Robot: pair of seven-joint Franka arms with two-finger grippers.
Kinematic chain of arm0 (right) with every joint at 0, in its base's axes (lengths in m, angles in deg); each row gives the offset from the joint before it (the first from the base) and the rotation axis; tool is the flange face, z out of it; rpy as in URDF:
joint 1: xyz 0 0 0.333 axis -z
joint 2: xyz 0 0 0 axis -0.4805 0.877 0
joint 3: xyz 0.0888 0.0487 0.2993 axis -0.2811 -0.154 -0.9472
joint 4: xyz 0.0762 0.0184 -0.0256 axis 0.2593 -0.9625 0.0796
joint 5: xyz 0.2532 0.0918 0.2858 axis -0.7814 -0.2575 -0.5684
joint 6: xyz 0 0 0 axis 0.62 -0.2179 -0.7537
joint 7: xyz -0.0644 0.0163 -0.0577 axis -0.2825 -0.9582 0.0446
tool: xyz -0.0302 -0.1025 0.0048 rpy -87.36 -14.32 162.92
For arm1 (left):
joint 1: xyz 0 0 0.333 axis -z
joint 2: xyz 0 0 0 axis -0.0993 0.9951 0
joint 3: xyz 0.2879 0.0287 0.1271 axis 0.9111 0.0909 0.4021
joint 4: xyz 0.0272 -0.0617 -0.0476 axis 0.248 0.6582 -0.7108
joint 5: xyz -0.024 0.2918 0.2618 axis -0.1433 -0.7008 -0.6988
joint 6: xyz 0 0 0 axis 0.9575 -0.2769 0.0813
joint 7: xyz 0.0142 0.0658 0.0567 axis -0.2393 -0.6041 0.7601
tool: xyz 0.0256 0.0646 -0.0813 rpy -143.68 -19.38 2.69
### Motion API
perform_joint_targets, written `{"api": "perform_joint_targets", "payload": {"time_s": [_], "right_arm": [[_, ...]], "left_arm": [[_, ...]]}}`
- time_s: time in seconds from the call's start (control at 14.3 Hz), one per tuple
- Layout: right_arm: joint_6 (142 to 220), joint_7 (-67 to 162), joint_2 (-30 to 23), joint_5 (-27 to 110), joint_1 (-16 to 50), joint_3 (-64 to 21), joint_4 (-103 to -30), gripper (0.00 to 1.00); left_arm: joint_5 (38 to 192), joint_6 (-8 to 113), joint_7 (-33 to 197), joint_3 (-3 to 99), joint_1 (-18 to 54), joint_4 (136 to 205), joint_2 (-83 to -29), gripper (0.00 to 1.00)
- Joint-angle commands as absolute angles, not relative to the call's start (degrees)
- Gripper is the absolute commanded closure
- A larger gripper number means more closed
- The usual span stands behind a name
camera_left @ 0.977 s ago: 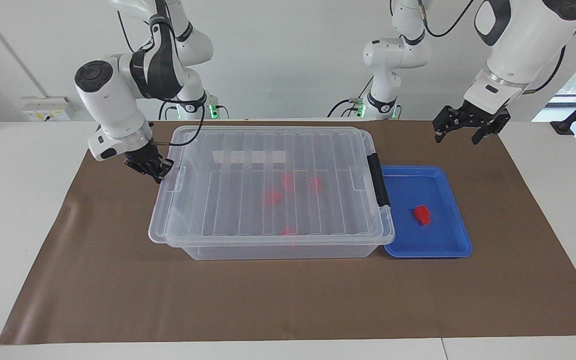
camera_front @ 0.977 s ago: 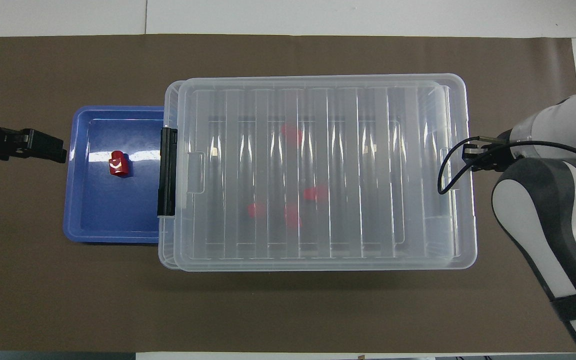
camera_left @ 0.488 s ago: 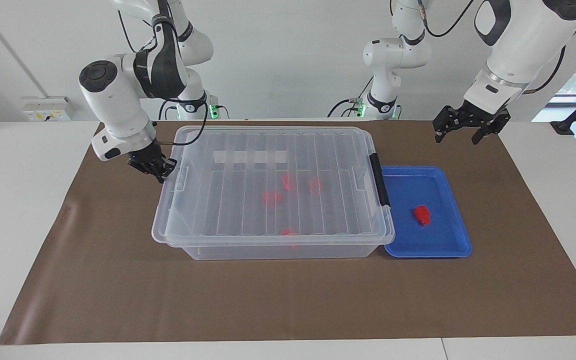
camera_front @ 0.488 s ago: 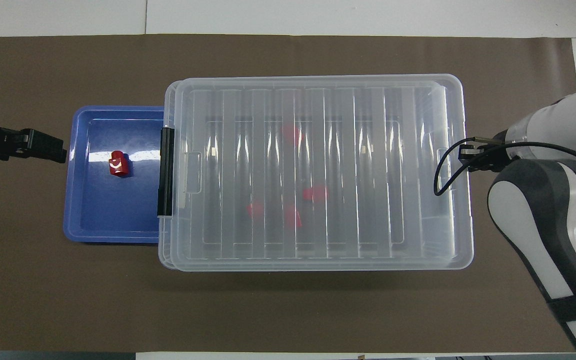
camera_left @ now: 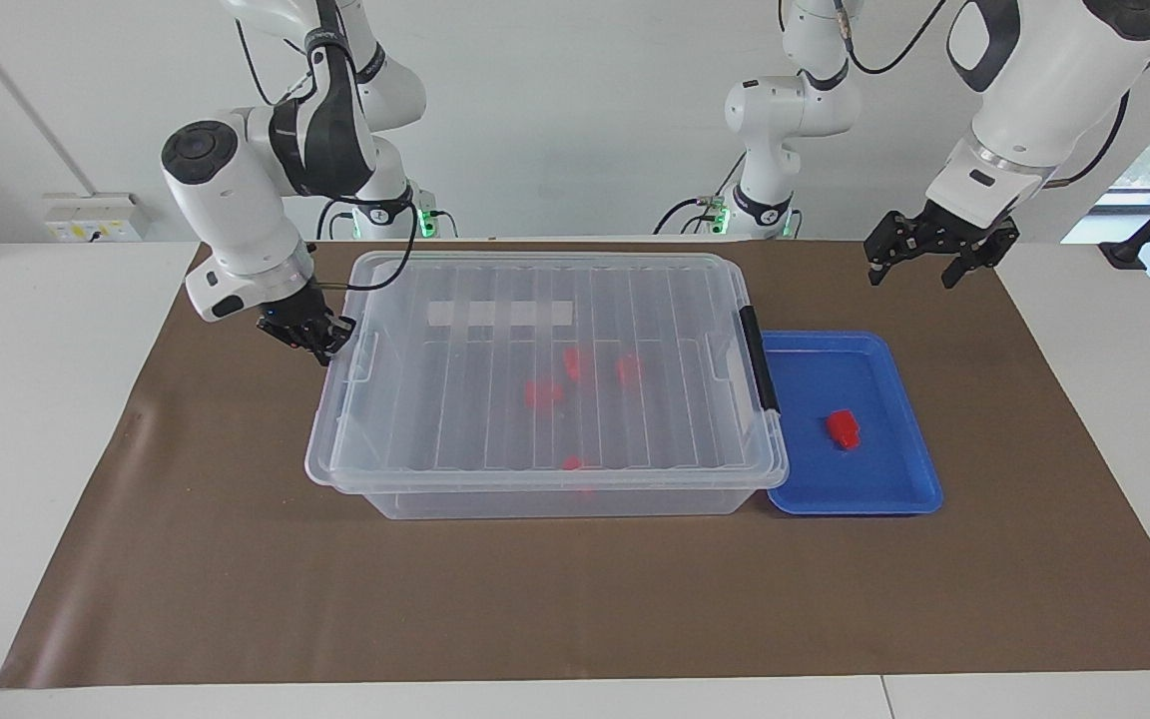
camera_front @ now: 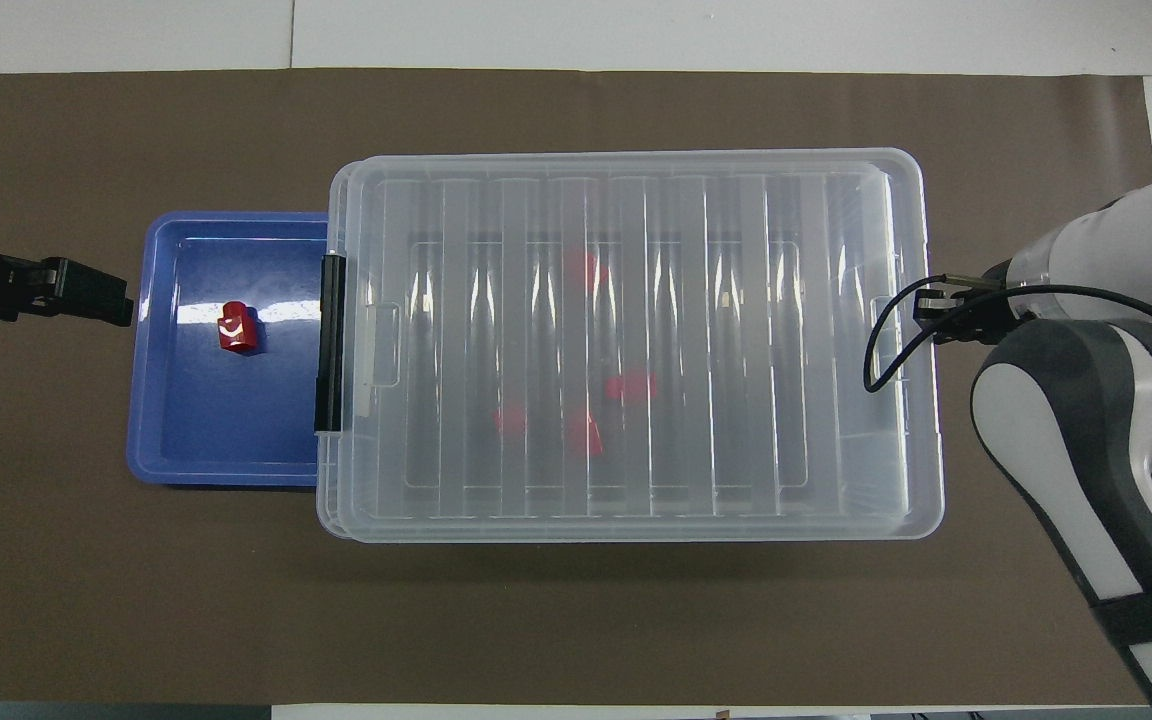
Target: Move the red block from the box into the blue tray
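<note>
The clear box (camera_left: 455,501) stands mid-mat with its ribbed lid (camera_left: 475,419) lying on it. Several red pieces (camera_left: 543,391) show blurred through the lid (camera_front: 736,330). The blue tray (camera_left: 884,489) sits against the box's dark latch handle (camera_left: 761,359), at the left arm's end. One red block (camera_left: 843,427) lies in the tray (camera_front: 186,440), and it also shows in the overhead view (camera_front: 235,328). My right gripper (camera_left: 323,342) is at the lid's rim at the right arm's end, shut on it. My left gripper (camera_left: 919,270) is open, in the air over the mat beside the tray.
A brown mat (camera_left: 555,609) covers the table's middle, with white table (camera_left: 36,419) around it. The right arm's cable (camera_front: 886,345) hangs over the lid's end. The latch handle (camera_front: 329,345) overlaps the tray's rim.
The lid has slid slightly toward the left arm's end. My right gripper moved with it. The left arm has not moved.
</note>
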State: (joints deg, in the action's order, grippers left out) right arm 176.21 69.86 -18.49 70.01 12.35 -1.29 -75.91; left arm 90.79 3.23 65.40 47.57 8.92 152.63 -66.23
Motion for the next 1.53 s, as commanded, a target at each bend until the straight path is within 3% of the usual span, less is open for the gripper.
{"api": "perform_joint_targets", "payload": {"time_s": [0.0, 0.84, 1.19, 1.47], "right_arm": [[177.2, 71.7, -19.8, 69.7, 12.3, -1.8, -77.4, 1.0], [176.7, 72.4, -19.8, 69.7, 12.1, -1.9, -76.9, 1.0], [165.2, 70.4, -19.5, 69.8, 13.6, -1.1, -67.9, 1.0], [155.2, 64.2, -19.4, 70.4, 18.4, -1.1, -59.3, 1.0]], "left_arm": [[91.5, 2.3, 64.8, 47.4, 8.2, 152.7, -66.6, 0.0], [91.5, 2.3, 64.8, 47.4, 8.2, 152.7, -66.6, 0.0], [91.6, 2.3, 64.8, 47.4, 8.2, 152.7, -66.6, 0.0], [91.5, 2.3, 64.8, 47.4, 8.2, 152.7, -66.6, 0.0]]}}
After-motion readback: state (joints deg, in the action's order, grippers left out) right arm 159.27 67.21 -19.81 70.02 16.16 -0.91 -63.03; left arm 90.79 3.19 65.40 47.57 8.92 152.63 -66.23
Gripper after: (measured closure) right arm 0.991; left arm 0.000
